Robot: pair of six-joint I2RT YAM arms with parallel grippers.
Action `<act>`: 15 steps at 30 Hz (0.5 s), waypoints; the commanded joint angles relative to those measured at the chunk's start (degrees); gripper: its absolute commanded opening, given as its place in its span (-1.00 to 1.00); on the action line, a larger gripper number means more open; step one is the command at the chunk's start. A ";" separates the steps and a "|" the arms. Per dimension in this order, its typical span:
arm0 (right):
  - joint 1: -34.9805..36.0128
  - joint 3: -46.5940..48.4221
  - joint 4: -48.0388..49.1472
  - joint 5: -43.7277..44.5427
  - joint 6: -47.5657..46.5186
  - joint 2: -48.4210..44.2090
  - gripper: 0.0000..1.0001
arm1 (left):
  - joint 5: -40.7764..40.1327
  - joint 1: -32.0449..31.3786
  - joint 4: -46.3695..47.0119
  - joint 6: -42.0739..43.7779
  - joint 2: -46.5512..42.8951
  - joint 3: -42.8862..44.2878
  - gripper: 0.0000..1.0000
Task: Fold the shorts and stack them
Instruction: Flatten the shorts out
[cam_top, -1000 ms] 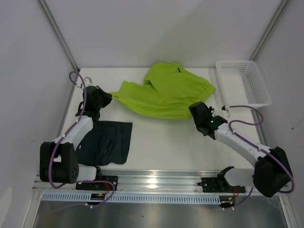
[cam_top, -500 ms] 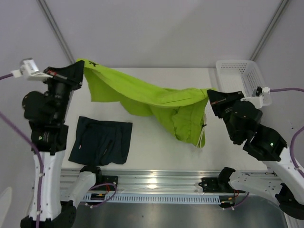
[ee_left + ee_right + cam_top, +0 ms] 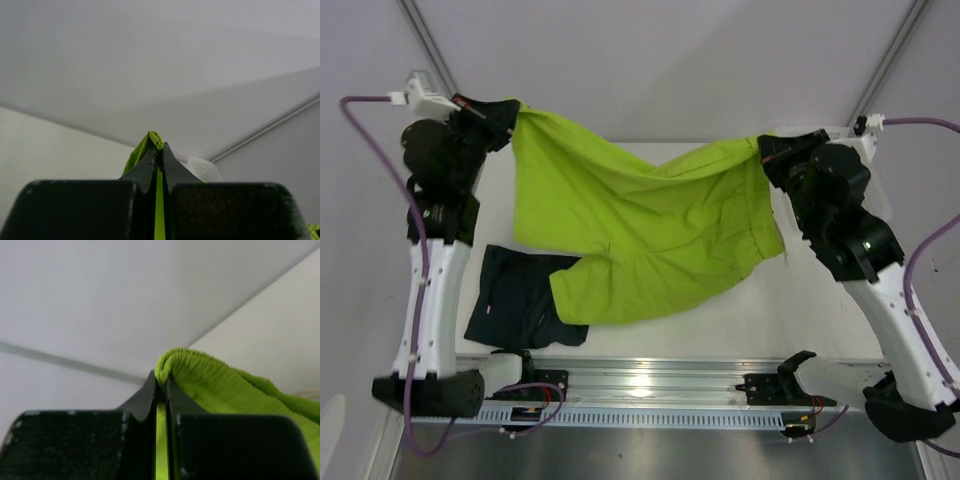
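The lime green shorts [image 3: 640, 230] hang spread in the air between both raised arms, and their lower edge drapes over the table. My left gripper [image 3: 508, 110] is shut on their upper left corner, seen pinched in the left wrist view [image 3: 159, 150]. My right gripper [image 3: 767, 150] is shut on the waistband [image 3: 200, 370] at the upper right. The dark navy shorts [image 3: 520, 300] lie folded flat on the table at the front left. The green fabric covers their right edge.
A white mesh basket [image 3: 202, 167] shows small in the left wrist view; in the top view my right arm hides it. The metal rail [image 3: 640, 385] runs along the near edge of the table.
Both arms have lifted the green shorts off the table and spread them wide. Their lower edge now drapes toward the front left, over the dark shorts' right edge.
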 commanded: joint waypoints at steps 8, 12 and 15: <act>-25.11 5.39 44.28 -45.51 6.44 24.20 -1.00 | 8.86 6.90 12.36 -8.24 25.46 19.09 -1.00; -29.68 14.21 55.17 -55.56 13.55 34.24 -1.00 | 12.20 7.69 10.13 -7.18 33.56 34.93 -1.00; -33.63 18.24 62.04 -59.61 19.52 38.45 -1.00 | 13.34 8.40 12.43 -8.41 35.14 40.09 -1.00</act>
